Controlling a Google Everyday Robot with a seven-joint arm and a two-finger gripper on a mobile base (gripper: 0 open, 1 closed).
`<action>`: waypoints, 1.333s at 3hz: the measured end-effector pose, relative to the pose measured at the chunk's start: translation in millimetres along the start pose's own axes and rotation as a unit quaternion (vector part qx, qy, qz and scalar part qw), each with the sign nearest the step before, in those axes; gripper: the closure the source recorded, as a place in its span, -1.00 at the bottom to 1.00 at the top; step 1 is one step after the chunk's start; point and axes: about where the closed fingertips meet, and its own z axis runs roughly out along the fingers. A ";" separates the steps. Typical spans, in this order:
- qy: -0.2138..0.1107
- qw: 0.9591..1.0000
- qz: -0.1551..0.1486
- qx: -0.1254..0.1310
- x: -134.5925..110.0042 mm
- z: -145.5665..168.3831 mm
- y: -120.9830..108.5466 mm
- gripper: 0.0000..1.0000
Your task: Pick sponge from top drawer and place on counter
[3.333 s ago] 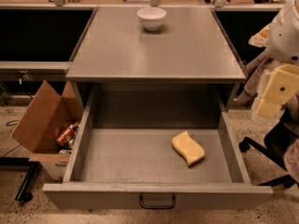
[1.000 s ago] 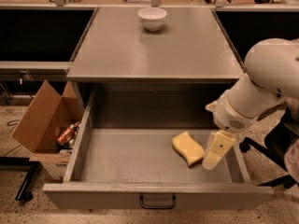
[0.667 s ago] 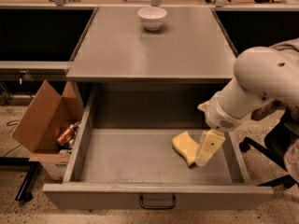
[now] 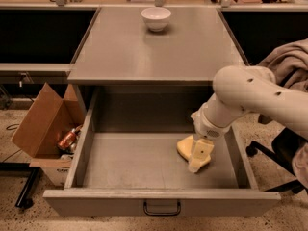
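The sponge [image 4: 183, 147] lies on the floor of the open drawer [image 4: 134, 160], right of middle and near the right wall. The gripper [image 4: 198, 159] is down on the sponge's right half; whether it is apart or clamped I cannot tell. The sponge looks light, soft and squashy, so a hold across its thick middle should serve better than its thin wavy edge. The drawer floor is smooth grey metal. The counter [image 4: 154, 52] above is flat and matt, with a white bowl [image 4: 156, 18] at the back.

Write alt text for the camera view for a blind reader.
The robot's end effector is at the pale yellow sponge, in the right side of the open top drawer. A white bowl sits at the back of the counter above.
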 end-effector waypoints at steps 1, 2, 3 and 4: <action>0.009 1.000 0.014 0.001 6.8 29.8 -4.6 -1.00; 0.002 0.999 0.037 0.002 17.4 43.3 -9.4 -1.00; -0.009 0.998 0.059 -0.002 25.9 56.5 -9.1 -1.00; -0.014 0.997 0.074 -0.009 31.8 67.8 -4.3 -1.00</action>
